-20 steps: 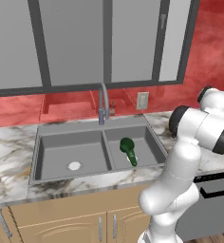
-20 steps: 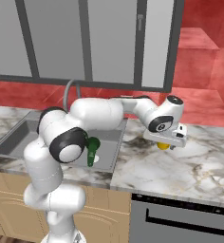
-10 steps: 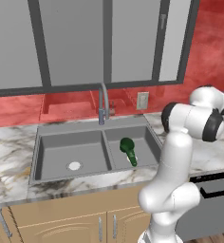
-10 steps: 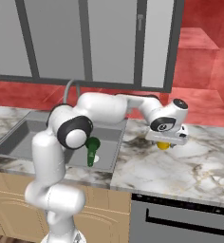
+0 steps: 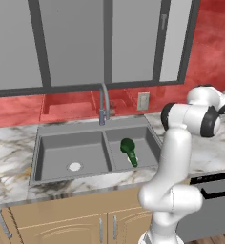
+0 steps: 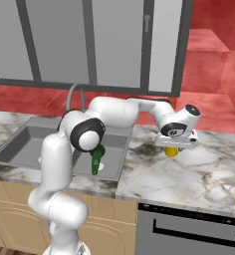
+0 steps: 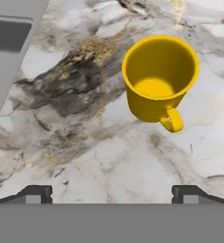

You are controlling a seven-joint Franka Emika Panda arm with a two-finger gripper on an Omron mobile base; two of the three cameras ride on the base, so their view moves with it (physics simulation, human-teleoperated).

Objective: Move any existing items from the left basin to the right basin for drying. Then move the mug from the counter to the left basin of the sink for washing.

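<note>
Arm stretched far right over the marble counter (image 6: 204, 164), wrist bent down — jaws (image 7: 112, 192) apart, empty, hovering. Mug (image 7: 157, 80) — plain yellow cylinder, glossy, upright, handle toward the camera — sits on the counter ahead of the jaws, nearer the right fingertip, not touching. Dark green bottle (image 5: 129, 150) lies in the narrower right basin (image 5: 148, 138), well to the left of the jaws.

This is a kitchen: a marble counter (image 5: 9, 183) holds a grey double sink (image 5: 97, 150) with a faucet (image 5: 104, 102), above wooden cabinets (image 5: 71, 224), before red wall tiles (image 5: 19, 112).
</note>
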